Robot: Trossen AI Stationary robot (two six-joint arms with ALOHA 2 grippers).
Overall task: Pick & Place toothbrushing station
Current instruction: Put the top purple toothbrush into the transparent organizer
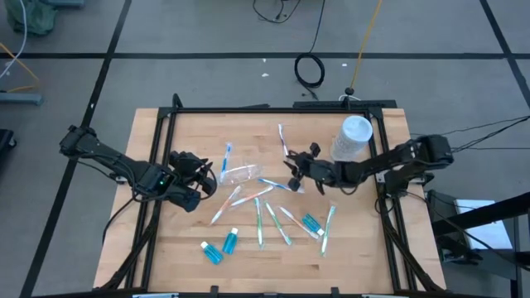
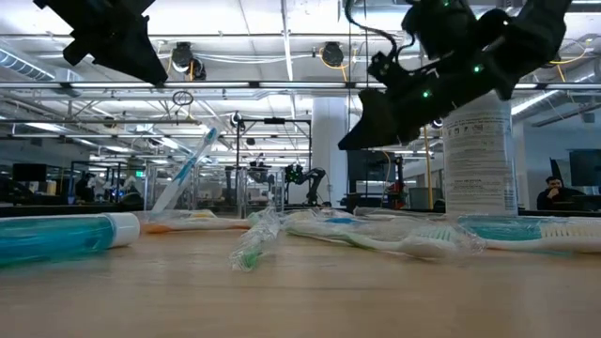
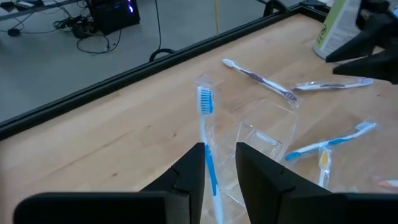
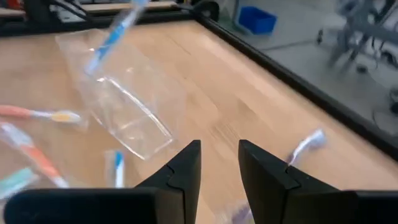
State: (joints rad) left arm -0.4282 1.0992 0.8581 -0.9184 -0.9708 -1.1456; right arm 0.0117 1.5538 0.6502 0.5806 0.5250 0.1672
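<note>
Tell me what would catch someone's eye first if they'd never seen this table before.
Probably the scatter of wrapped toothbrushes strewn across the middle of the wooden table, with a clear plastic cup lying on its side among them. Next, the two dark arms reaching in from either side, the left gripper beside the cup and the right gripper just across from it. A tall white container stands upright near the far right corner.
</note>
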